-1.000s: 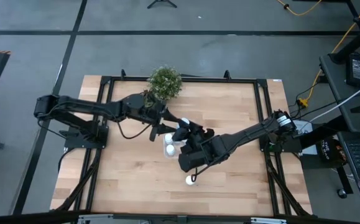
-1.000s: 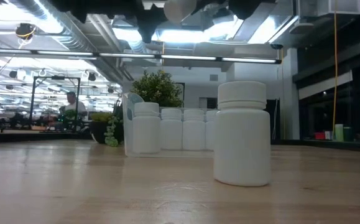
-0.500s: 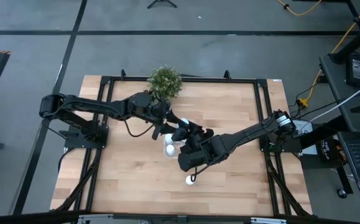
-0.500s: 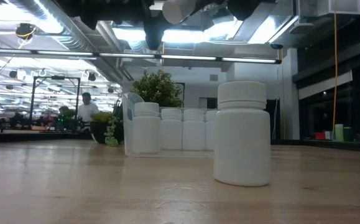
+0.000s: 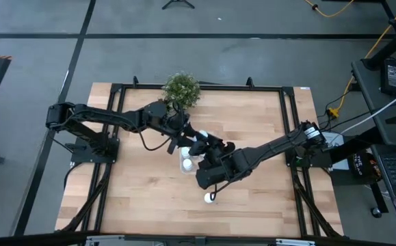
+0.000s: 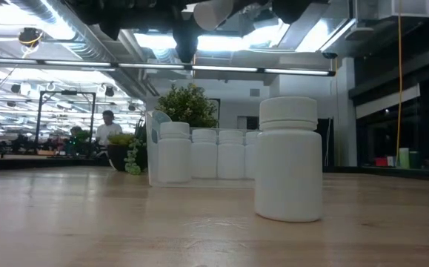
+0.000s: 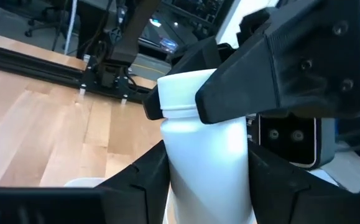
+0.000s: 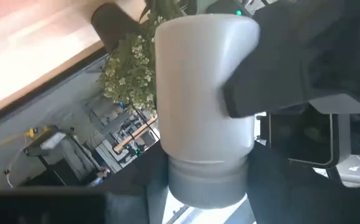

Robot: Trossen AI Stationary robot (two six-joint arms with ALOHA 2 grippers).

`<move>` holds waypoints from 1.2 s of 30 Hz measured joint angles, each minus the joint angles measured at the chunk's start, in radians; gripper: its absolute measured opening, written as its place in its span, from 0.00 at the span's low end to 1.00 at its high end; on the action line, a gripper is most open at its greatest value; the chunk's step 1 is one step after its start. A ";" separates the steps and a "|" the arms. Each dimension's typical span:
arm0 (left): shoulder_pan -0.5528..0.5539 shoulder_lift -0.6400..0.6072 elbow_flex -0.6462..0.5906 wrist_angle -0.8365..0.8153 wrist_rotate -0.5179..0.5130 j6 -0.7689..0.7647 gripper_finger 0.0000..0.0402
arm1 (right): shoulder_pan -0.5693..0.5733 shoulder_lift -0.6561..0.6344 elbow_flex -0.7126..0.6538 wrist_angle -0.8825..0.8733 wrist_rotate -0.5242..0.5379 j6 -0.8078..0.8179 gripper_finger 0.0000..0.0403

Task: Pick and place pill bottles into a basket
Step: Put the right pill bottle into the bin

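Note:
One white pill bottle point(image 5: 202, 134) is held in the air above the middle of the table, over the clear basket point(image 5: 186, 164). It also shows at the top of the low view point(image 6: 214, 10). My left gripper point(image 5: 188, 137) comes at it from the left and my right gripper point(image 5: 208, 142) from the right; both are shut on it. Several bottles point(image 6: 203, 154) stand upright in the basket point(image 6: 152, 148). Another bottle point(image 5: 210, 198) stands upright alone on the wood nearer the front edge point(image 6: 288, 159). My left gripper point(image 7: 204, 165) has the bottle's body point(image 7: 170, 165) between its two fingers point(image 7: 143, 183), one on either side, at the end away from the cap. The bottle is clear of the table and the basket. My right gripper point(image 8: 204, 183) has the bottle's cap end point(image 8: 204, 177) between its two fingers. In the left wrist view one of its fingers point(image 7: 273, 68) lies across the cap and neck. The bottle is in the air, tilted.
A small potted green plant point(image 5: 181, 90) stands at the far edge behind the left gripper, and shows behind the basket in the low view point(image 6: 188, 104). A person point(image 6: 107, 126) is in the room beyond the table. Bare wood lies to the near left and right.
My left gripper has shut on the bottle that my right gripper holds above the basket. The bottle and the right gripper have stayed in place.

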 joint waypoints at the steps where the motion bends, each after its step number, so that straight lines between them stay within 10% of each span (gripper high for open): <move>1: 0.000 0.000 0.000 0.000 0.009 0.011 0.41 | 0.000 0.000 0.000 0.005 -0.004 0.006 0.43; 22: 0.090 -0.149 0.000 -0.140 0.015 0.258 0.40 | -0.001 -0.028 0.003 -0.174 0.134 0.486 0.54; 36: -0.006 -0.243 0.000 -0.279 -0.261 0.463 0.40 | -0.018 -0.049 0.002 -0.680 -0.280 1.517 0.51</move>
